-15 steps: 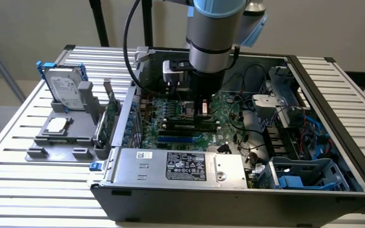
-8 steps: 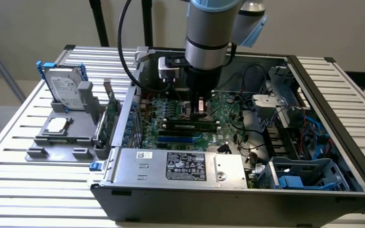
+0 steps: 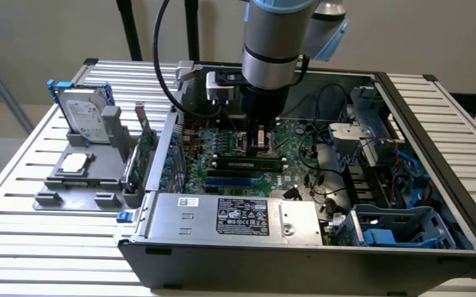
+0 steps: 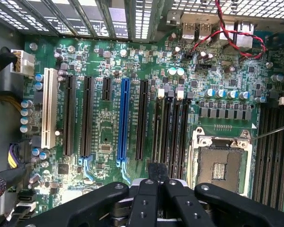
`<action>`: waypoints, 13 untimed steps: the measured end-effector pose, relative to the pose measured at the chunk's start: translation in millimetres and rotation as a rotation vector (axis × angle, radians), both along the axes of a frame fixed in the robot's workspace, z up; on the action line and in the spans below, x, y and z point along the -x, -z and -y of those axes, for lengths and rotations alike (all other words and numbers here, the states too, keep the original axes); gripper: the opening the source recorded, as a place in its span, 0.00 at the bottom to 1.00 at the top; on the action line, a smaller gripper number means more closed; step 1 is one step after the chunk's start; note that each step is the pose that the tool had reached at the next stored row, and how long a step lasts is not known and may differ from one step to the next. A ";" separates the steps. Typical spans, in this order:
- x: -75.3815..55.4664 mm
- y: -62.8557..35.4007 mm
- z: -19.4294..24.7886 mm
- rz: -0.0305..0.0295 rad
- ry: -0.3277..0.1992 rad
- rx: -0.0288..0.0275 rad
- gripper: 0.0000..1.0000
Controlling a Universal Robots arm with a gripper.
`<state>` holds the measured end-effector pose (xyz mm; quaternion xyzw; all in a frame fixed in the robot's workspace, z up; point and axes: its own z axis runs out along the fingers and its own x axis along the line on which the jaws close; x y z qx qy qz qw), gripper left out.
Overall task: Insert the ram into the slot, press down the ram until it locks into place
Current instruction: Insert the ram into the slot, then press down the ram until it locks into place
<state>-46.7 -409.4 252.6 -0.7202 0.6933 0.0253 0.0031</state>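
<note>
Exterior view: where's the ram point(image 3: 246, 164)?
On edge among the black slots point(image 4: 173, 130), just at 6 o'clock of the gripper point(image 3: 259, 143). Touching or not, I can't tell.
Fingers point(image 4: 146, 203)?
Wrist view has them pinched together, nothing between.
How would it handle?
Light, stiff, yet fragile, I'd judge. Take it by the bare top edge or the short ends, never the flat faces.

Power supply point(image 3: 229, 216) and drive cage point(image 3: 374, 117) hem the open room above the slot point(image 4: 166, 132).
</note>
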 end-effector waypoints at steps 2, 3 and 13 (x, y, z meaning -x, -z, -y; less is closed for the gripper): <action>0.0 0.0 0.0 0.0001 0.000 0.0000 0.11; 0.0 0.0 0.0 0.0001 0.000 0.0000 0.11; -0.6 0.5 -0.3 0.0002 0.000 0.0000 0.11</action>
